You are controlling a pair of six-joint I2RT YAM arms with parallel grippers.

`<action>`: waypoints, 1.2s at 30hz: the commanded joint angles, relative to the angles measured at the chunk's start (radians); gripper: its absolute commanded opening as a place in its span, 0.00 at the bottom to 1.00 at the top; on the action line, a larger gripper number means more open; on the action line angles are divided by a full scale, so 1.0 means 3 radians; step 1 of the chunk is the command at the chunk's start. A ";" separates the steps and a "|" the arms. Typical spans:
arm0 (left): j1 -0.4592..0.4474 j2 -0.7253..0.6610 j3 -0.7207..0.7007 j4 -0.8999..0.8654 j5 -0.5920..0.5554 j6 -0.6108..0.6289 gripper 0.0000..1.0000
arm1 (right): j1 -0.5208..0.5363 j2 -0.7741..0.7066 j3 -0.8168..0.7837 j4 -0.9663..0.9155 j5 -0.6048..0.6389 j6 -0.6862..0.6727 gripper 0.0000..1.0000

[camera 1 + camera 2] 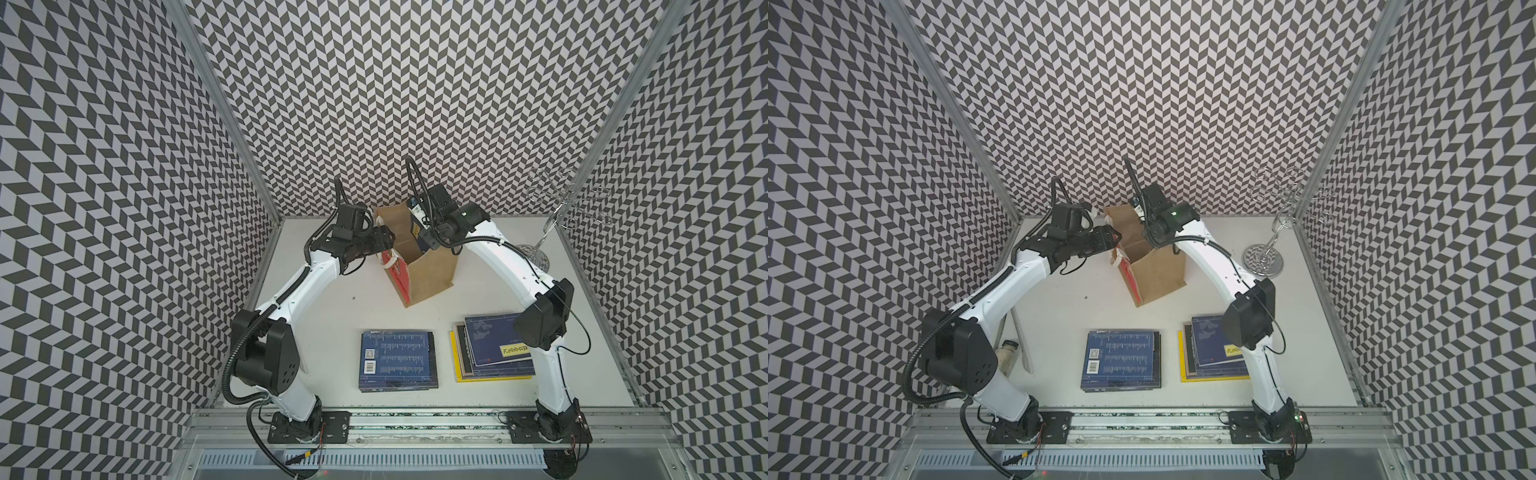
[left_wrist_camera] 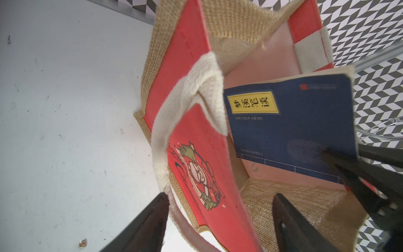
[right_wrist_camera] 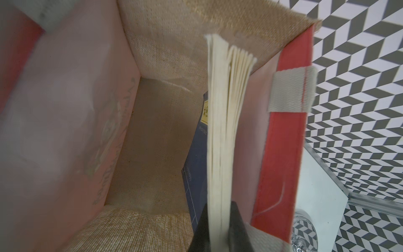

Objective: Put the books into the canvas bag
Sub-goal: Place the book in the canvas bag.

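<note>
Right gripper (image 3: 219,227) clamped on navy paperback (image 2: 290,124), page edges up, book hanging inside jute tote (image 1: 432,270) at frame center. Left gripper (image 2: 220,220) jaws apart, straddling the tote's red wall near the white handle (image 2: 196,87), not closed on it. Remaining books on the white table (image 1: 324,291), lower center: navy stack (image 1: 397,359), mixed stack (image 1: 486,353) with a yellow cover at the bottom, just right.

B&w chevron walls (image 1: 415,104) w/ alu corner posts (image 1: 232,137) round white tabletop (image 1: 332,299), even light.
</note>
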 commanded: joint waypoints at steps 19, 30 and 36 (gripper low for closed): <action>-0.0006 -0.0089 -0.0026 -0.0010 -0.0028 0.0036 0.76 | -0.0276 0.0302 0.0028 0.0033 -0.0348 0.0362 0.15; -0.0007 -0.0125 -0.0055 0.0006 -0.0017 0.0032 0.76 | -0.0308 0.0327 0.0021 0.0054 -0.0259 0.0370 0.35; -0.0007 -0.0139 -0.0065 0.0021 0.0000 0.0027 0.76 | -0.0317 0.0313 0.0166 0.0119 -0.0125 0.0381 0.49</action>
